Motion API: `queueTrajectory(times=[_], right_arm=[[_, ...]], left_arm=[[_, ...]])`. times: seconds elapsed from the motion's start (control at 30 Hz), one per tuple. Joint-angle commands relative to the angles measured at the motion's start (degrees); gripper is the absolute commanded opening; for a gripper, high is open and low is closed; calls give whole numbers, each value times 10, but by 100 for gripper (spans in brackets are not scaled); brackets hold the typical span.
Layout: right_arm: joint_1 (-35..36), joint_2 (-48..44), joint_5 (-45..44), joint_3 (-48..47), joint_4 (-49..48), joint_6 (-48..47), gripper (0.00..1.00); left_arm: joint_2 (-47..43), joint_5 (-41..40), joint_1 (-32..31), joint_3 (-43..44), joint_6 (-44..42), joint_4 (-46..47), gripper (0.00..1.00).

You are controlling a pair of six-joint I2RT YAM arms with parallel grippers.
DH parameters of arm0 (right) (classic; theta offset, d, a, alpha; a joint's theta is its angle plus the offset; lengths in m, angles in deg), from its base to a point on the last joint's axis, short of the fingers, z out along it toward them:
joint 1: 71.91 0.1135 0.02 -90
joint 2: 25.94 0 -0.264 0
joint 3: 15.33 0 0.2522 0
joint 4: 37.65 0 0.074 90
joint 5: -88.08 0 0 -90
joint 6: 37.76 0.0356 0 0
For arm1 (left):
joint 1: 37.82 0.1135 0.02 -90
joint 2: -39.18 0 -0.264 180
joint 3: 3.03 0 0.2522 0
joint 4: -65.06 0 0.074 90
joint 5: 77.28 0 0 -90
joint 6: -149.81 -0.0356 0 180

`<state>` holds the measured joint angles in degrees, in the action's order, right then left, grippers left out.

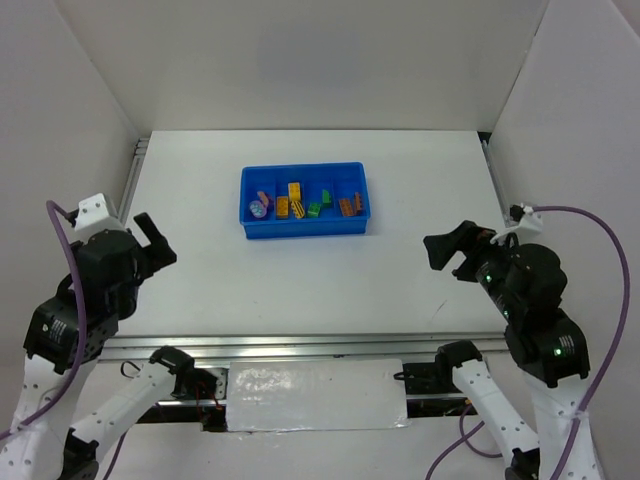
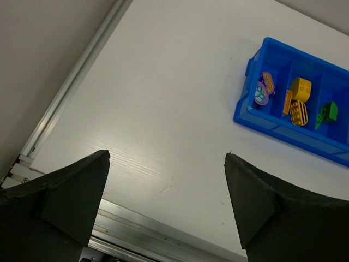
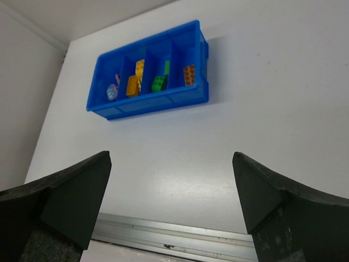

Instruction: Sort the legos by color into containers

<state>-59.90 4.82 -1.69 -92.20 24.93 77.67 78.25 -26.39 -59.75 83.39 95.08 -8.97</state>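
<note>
Lying in tray point(image 1: 305, 228): bricks point(image 1: 290, 200), grouped by colour, with purple, yellow, green and brown from left to right, each colour in its own section.
Tray position: far middle of tabletop point(image 1: 300, 290).
Left pincer point(image 1: 157, 243): spread, holding nothing, well apart from tray.
Right pincer point(image 1: 450, 250): spread, holding nothing.

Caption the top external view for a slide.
Left gripper and right gripper open and empty; legos lie color-sorted in the blue tray.

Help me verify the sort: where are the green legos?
In the top view, the green legos lie in the third compartment from the left of the blue tray, between the yellow-orange legos and the brown legos.
</note>
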Motion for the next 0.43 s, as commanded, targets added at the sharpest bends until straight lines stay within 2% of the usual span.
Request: queueTrajectory(times=[0.0,0.2,0.4], right_arm=[[3,-22,-18,-52,12,-19,100],[3,-62,-50,-69,32,-31,100],[5,-73,-13,-51,23,-24,100]], left_arm=[[-29,-21,1,-10,-18,12,100],[-62,-25,1,-47,-2,28,99],[-87,-37,1,-66,4,24,100]])
